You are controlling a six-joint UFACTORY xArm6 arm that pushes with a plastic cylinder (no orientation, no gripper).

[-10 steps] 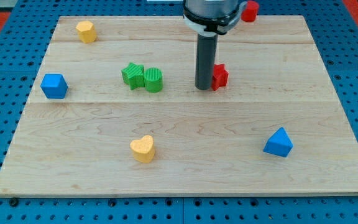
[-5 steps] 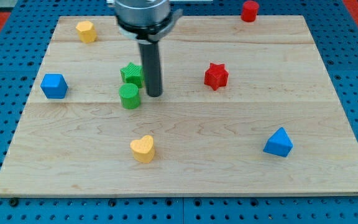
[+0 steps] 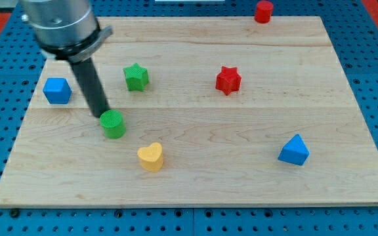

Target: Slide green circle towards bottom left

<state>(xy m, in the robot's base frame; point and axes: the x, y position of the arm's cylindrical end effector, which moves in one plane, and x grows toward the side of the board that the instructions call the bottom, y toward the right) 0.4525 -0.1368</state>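
The green circle (image 3: 113, 124) sits left of the board's middle, just above the yellow heart (image 3: 151, 157), with my tip (image 3: 101, 114) touching its upper-left edge; there are no jaws to speak of, only the rod. To push well, I'd come round to its upper right, steering clear of the heart

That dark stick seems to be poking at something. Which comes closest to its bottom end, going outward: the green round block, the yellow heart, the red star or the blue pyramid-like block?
From my tip:
1. Green circle block, right beside it, toward the view's bottom right.
2. Yellow heart block, lower right.
3. Red star block, off to the view's right.
4. Blue pyramid-like block, far bottom right.
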